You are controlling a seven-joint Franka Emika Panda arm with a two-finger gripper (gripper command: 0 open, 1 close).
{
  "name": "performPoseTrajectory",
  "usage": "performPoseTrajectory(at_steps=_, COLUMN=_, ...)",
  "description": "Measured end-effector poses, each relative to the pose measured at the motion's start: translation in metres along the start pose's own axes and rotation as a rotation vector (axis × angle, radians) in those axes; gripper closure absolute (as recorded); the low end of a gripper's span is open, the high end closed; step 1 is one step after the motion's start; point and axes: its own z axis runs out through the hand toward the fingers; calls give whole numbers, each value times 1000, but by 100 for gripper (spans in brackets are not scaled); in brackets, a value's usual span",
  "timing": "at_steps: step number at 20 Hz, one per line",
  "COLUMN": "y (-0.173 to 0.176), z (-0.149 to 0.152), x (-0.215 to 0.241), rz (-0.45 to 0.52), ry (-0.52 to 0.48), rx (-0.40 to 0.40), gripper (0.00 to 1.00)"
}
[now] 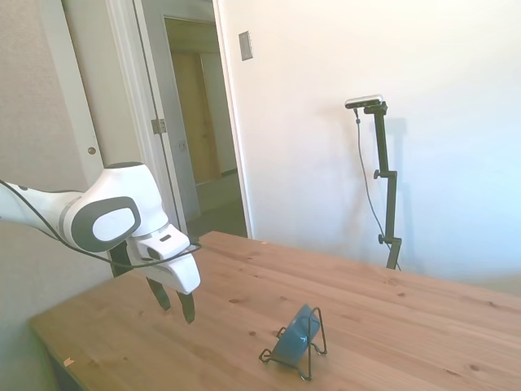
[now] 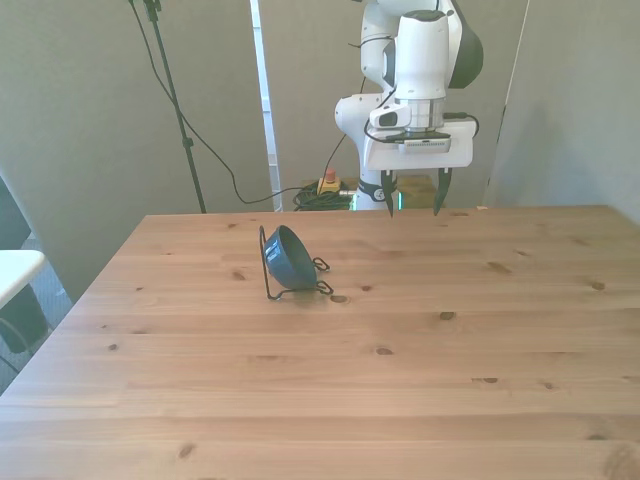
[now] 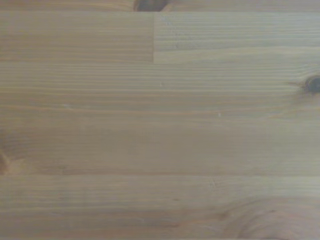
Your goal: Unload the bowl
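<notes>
On rack [image 2: 296,287], tilted bowl [image 2: 287,253].

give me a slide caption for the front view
Blue bowl propped on edge in a wire rack, open tool hanging empty behind it.

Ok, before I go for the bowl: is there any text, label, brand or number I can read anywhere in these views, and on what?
None can be read.
Small teal-blue round bowl leaning in the thin black wire rack: no marking visible.
White two-finger gripper, open: the strip on its body is too small and blurred to tell whether it is text.
Wooden table: only grain and knots.
</notes>
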Motion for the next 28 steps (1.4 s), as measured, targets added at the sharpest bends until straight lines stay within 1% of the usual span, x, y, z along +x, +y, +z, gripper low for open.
performPoseTrajectory(at_steps=4, y=-4, z=-6, x=4, rz=-4, ry=12, rx=11, gripper=0)
performPoseTrajectory(at_steps=7, y=-7, z=-20, x=22, rz=40, ry=51, rx=15, gripper=0)
performPoseTrajectory(at_steps=10, y=2, z=-30, x=55, rz=124, ry=110, rx=-9, gripper=0)
performPoseTrajectory(at_steps=15, y=47, z=-41, x=115, rz=276, ry=201, rx=-72, gripper=0)
performPoseTrajectory(at_steps=17, y=58, z=-42, x=126, rz=312, ry=214, rx=-80, gripper=0)
performPoseTrajectory(at_steps=20, y=56, z=-41, x=125, rz=317, ry=222, rx=-87, gripper=0)
performPoseTrajectory(at_steps=25, y=61, z=-29, x=140, rz=414, ry=315, rx=-161, gripper=0)
performPoseTrajectory(at_steps=28, y=61, z=-18, x=153, rz=445, ry=350, rx=-205, gripper=0)
